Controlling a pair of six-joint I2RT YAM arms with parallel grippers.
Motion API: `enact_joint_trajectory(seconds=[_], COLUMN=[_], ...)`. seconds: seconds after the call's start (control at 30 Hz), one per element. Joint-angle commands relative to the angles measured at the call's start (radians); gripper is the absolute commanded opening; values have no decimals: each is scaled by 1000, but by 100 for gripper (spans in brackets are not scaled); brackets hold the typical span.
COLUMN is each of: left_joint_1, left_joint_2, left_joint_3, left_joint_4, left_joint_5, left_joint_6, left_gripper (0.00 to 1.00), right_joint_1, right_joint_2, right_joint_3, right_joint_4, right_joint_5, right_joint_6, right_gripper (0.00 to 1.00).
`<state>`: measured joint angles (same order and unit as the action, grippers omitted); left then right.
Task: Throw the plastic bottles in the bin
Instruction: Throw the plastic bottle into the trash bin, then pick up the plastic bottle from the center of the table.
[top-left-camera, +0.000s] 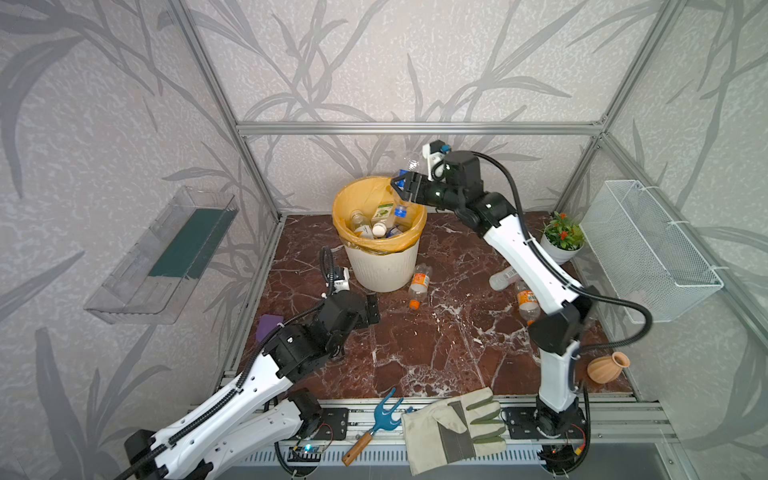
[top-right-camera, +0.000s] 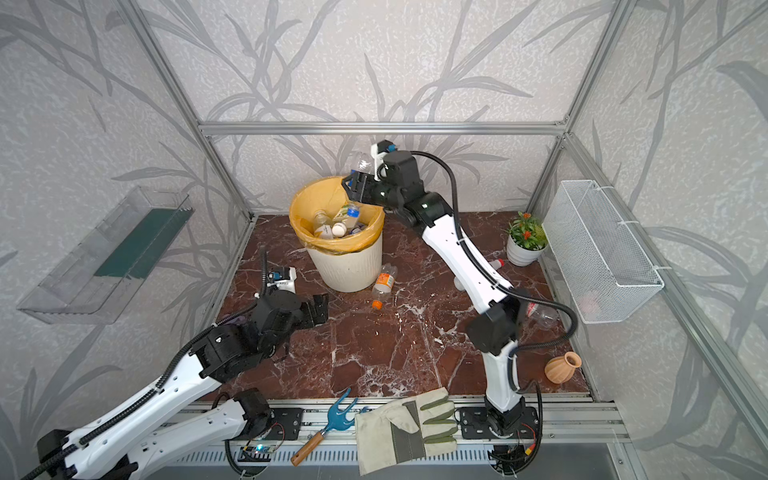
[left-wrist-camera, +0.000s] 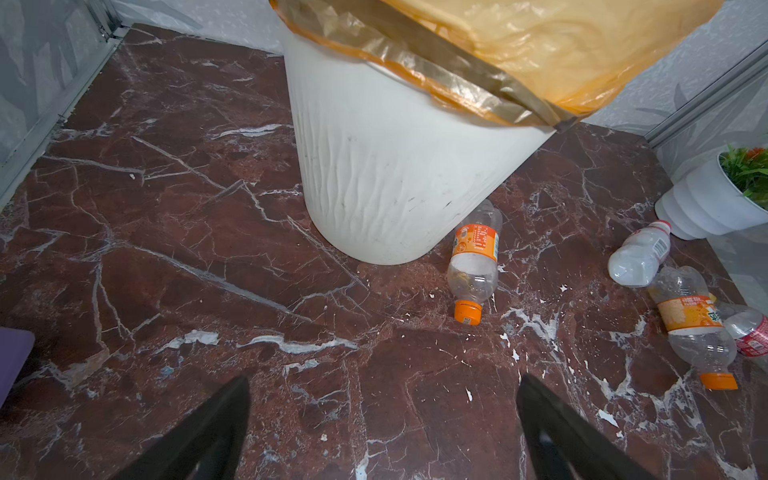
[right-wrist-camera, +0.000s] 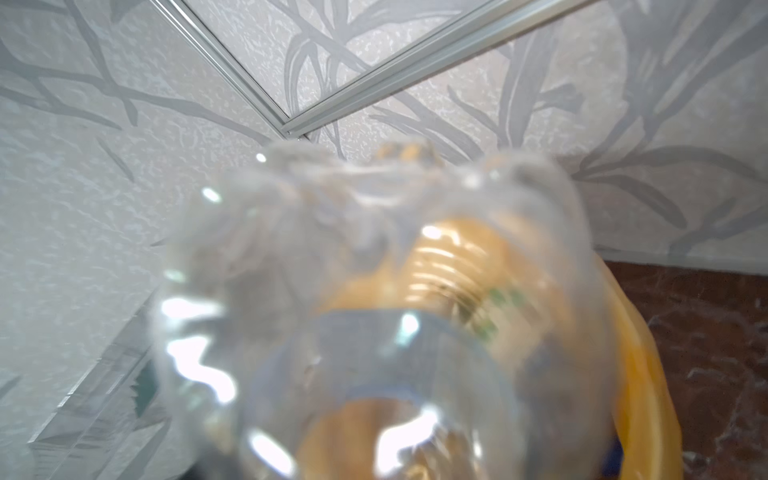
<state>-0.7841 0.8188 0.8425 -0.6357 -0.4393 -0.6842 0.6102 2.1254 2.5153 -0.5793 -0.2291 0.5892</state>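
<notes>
Sticking up at right gripper (top-left-camera: 400, 185), upper centre of frame: clear bottle (top-left-camera: 409, 161), over upper-right rim of bin (top-left-camera: 382, 266); jaw spread and hold cannot be told. More bottles (top-left-camera: 379, 228) inside bin, orange-capped bottle (top-left-camera: 419, 286) on marble floor (top-left-camera: 436, 353) beside it. Left gripper (left-wrist-camera: 382, 382) jaws wide apart, empty.

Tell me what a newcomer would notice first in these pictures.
The cream bin with its yellow bag stands at the back of the marble table, with several bottles already inside. Just above its rim, the right gripper has a clear bottle at its jaws. An orange-capped bottle lies loose on the table beside the bin.
</notes>
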Motion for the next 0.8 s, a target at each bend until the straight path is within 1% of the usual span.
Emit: enact_joint_trajectory(seconds=[0.0, 0.07, 0.1, 0.17, 0.23, 0.27, 0.33, 0.37, 0.4, 0.43, 0.47, 0.53, 0.63, 0.7, 0.77], left_joint_1=[6, 6, 5, 5, 1, -8, -35, -52, -65, -74, -83, -92, -103, -112, -118], left_joint_2=[-19, -31, -33, -24, -4, 9, 31, 44, 57, 70, 85, 118, 185, 245, 297], left_joint_3=[24, 8, 1, 10, 31, 36, 30, 25, 22, 18, 17, 19, 32, 55, 79], left_joint_4=[-53, -22, 7, 7, -14, -14, 2, 15, 27, 39, 55, 86, 134, 149, 156], left_joint_5=[-13, -17, 9, 23, 39, 41, 26, 18, 9, 7, 10, 19, 41, 50, 61], left_joint_6=[-15, 3, 41, 31, 14, 7, -4, -11, -21, -28, -33, -40, -31, -21, -18], left_gripper=[100, 99, 99, 99, 99, 99, 99, 99, 99, 99, 99, 99, 99, 99, 99], right_joint_1=[-14, -14, -15, -12, -10, -7, 4, 6, 8, 6, -6, -41, -81, -140, -223], right_joint_2=[93, 107, 98, 55, -16, -68, -190, -281, -372, -464, -529, -600, -723, -821, -912], right_joint_3=[345, 418, 416, 359, 253, 171, -43, -201, -364, -508, -617, -697, -839, -970, -1099], right_joint_4=[-456, -502, -491, -432, -367, -325, -199, -87, 65, 172, 230, 207, 183, 192, 212], right_joint_5=[9, 24, 26, 18, 16, 22, 59, 81, 102, 118, 128, 121, 156, 154, 124], right_joint_6=[-108, -121, -127, -138, -146, -154, -175, -182, -176, -168, -158, -150, -180, -151, -102], right_gripper=[87, 91, 93, 96, 96, 96, 96, 96, 97, 100, 99, 99, 99, 99, 99])
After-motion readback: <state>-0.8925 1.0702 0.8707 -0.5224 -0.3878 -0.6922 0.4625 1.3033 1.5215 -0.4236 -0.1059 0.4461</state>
